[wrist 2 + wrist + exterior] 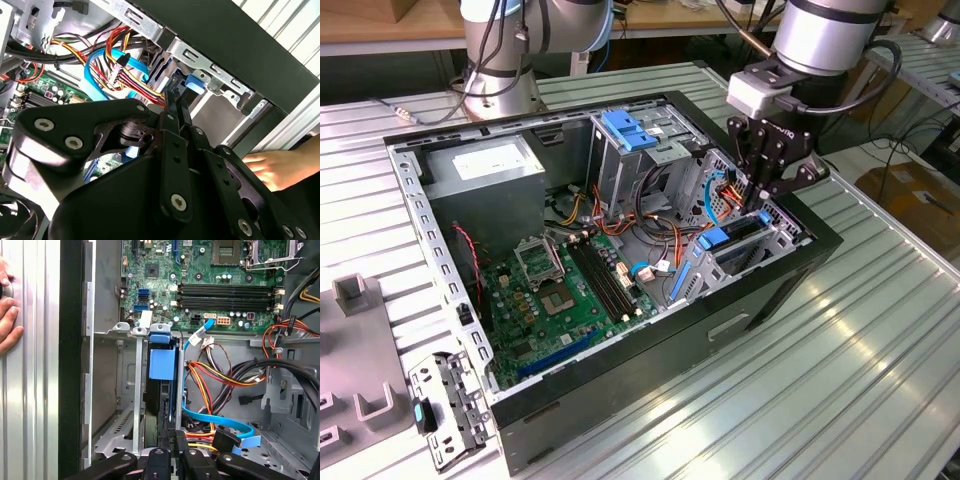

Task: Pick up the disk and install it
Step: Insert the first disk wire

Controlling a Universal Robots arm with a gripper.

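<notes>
Gripper (757, 200) at right of the exterior view, fingers drawn nearly together, seemingly pinching the edge of the disk (732, 238). Disk standing on edge in the drive bay (782, 238); blue carrier (163, 363) mid-frame in the first wrist view.

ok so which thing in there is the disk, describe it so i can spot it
Find the open computer case and go to its end on the exterior view's right, under the gripper. The disk stands on edge in the metal bay there, marked by its blue plastic carrier beside the bare grey metal.
</notes>
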